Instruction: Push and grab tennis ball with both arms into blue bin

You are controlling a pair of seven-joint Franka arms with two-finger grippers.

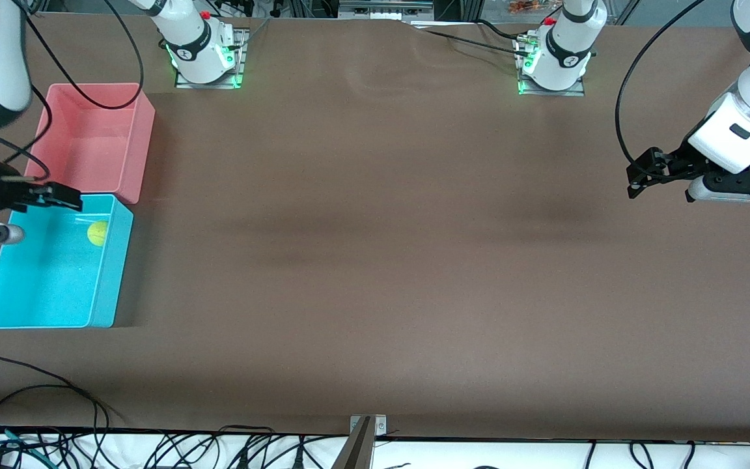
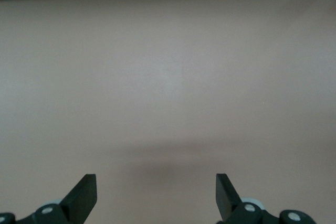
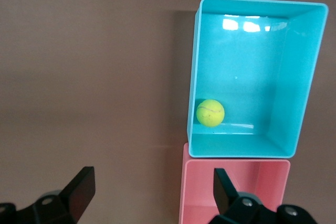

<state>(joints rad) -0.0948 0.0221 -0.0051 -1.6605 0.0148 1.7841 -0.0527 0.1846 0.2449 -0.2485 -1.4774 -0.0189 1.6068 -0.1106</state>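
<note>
left gripper point(image 1: 638, 176): raised, jaws apart, empty | right gripper point(image 1: 56, 197): raised, jaws apart, empty

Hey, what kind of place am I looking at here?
Likely a robotics lab: two arms bolted to a brown table, loose cables along its edge, and a blue bin holding a tennis ball.
</note>
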